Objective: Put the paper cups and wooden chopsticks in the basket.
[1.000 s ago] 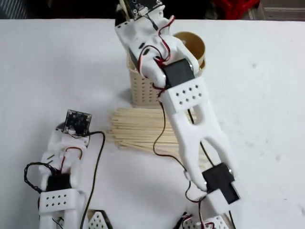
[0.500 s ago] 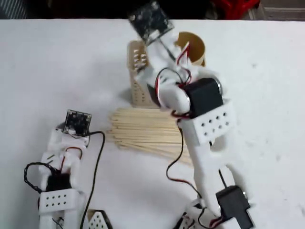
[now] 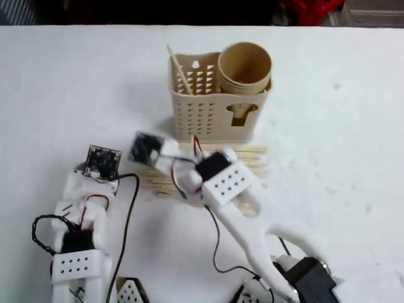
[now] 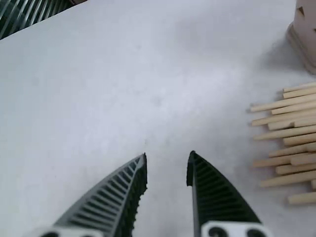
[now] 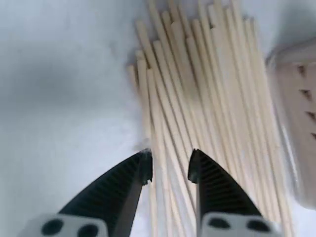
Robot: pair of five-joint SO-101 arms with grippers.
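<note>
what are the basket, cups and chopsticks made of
Basket: probably moulded plastic, cream and matte, with neat rows of holes. Cups: likely paper, plain brown, thin rolled rims, nested. Chopsticks: bare pale wood by the look, dull and unvarnished.

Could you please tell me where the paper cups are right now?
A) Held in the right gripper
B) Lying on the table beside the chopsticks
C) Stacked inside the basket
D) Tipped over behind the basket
C: in the high view the cups stand nested and upright in one end of the basket.
</note>
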